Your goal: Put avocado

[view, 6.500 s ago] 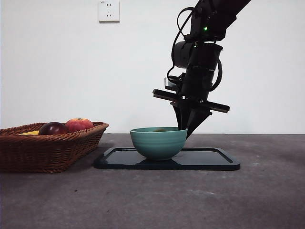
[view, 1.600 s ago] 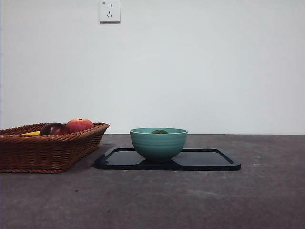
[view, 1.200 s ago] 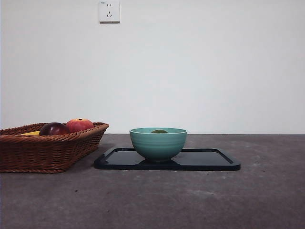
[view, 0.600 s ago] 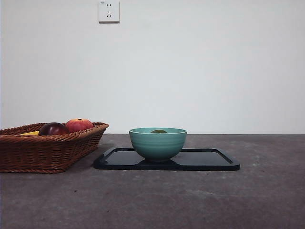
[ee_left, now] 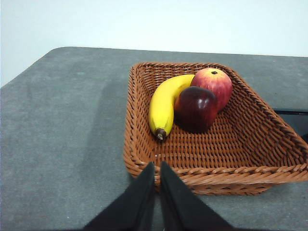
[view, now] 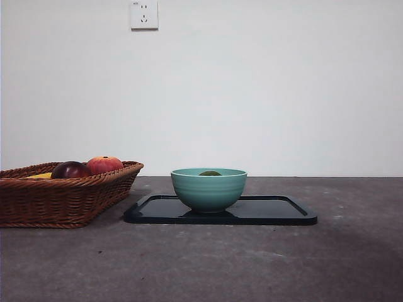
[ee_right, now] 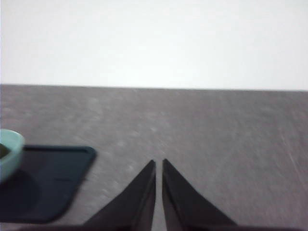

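Only the dark-green top of the avocado (view: 210, 173) shows, peeking over the rim of the teal bowl (view: 209, 189) it lies in. The bowl stands on a black tray (view: 277, 211) in the front view. In the right wrist view the bowl's edge (ee_right: 7, 149) and the tray's corner (ee_right: 53, 178) sit off to one side. My right gripper (ee_right: 159, 166) is shut and empty over bare table, away from the tray. My left gripper (ee_left: 157, 169) is shut and empty, just in front of the wicker basket (ee_left: 269, 154). No arm shows in the front view.
The wicker basket (view: 63, 195) stands left of the tray, holding a banana (ee_left: 162, 108), a dark maroon fruit (ee_left: 197, 108) and a red-orange fruit (ee_left: 214, 84). A wall with a socket (view: 143, 14) lies behind the table.
An arm that stood over the bowl 5.3 s ago has left the front view. Over the last second nothing in that view has moved.
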Motion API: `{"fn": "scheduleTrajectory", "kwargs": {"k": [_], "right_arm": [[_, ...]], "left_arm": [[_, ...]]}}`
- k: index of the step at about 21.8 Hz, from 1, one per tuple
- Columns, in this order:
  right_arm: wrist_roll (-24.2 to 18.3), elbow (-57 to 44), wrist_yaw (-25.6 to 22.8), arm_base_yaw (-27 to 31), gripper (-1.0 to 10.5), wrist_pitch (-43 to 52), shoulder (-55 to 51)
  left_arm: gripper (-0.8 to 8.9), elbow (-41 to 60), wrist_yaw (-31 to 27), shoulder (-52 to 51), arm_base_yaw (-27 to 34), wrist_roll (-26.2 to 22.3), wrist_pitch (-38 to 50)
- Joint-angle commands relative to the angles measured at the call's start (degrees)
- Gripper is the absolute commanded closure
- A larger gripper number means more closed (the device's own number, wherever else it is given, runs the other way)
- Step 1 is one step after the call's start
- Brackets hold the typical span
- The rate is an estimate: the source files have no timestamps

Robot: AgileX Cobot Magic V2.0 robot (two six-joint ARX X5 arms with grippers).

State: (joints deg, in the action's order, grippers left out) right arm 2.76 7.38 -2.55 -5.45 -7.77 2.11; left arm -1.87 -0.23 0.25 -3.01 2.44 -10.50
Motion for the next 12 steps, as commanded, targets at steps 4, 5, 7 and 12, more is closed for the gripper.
{"fn": "scheduleTrajectory", "kwargs": {"k": [4,5,7,12], "right_arm": [[-1.05,-5.14,0.2,3.89,9.3,2.64,-1.9],[-1.05,-5.92,0.26,4.44,9.3,2.64,-1.9],[-1.14,-6.8,1.22,5.05,9.3,1.92,-1.9],[-3.15,-6.8,1.7,6.16,9.3,-0.92,-1.9]], "left_arm": [[7.95,1.25,-0.24,-0.07,0.11,-0.44,-0.44],[7.95,1.25,-0.24,-0.07,0.11,-0.46,-0.44],[7.95,1.25,-0.26,-0.07,0.11,-0.44,-0.44],[7.95,1.25,-0.26,-0.07,0.11,-0.46,-0.44]]}}
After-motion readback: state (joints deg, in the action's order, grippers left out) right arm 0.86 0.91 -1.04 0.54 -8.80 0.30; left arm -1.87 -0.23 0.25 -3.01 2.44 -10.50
